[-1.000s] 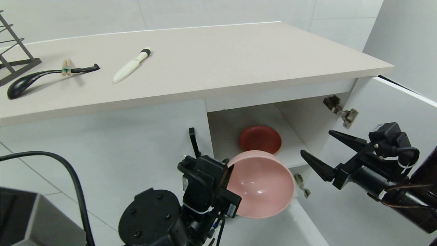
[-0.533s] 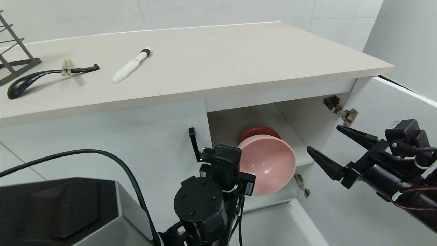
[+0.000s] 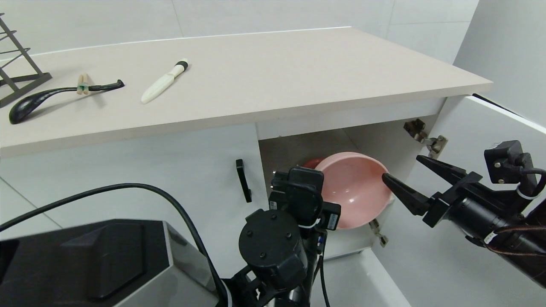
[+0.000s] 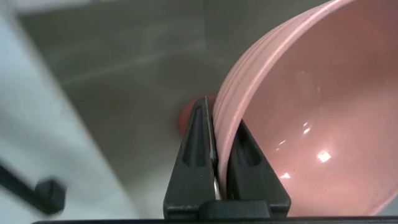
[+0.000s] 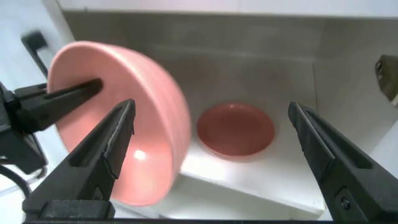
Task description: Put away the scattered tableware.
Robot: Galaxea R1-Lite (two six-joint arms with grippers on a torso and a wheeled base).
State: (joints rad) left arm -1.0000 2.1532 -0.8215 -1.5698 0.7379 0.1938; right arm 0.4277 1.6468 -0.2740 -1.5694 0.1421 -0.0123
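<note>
A pink bowl (image 3: 356, 187) hangs tilted in the open cabinet's mouth, above the shelf. My left gripper (image 3: 320, 181) is shut on the bowl's rim (image 4: 221, 134), one finger inside and one outside. Behind and below the bowl, a red plate (image 3: 311, 163) lies on the shelf (image 5: 249, 168); it is largely hidden in the head view and plain in the right wrist view (image 5: 236, 130). My right gripper (image 3: 401, 167) stands open and empty just right of the bowl, in front of the cabinet opening (image 5: 210, 109).
The cabinet door (image 3: 473, 128) stands open at the right with its hinges (image 3: 426, 136) showing. The closed left door has a black handle (image 3: 242, 181). On the countertop (image 3: 277, 76) lie a white knife (image 3: 164, 82), a black ladle (image 3: 51, 98), chopsticks (image 3: 82, 83) and a wire rack (image 3: 17, 64).
My left gripper has carried the pink bowl forward into the cabinet's opening, covering most of the red plate. My right gripper has risen slightly.
</note>
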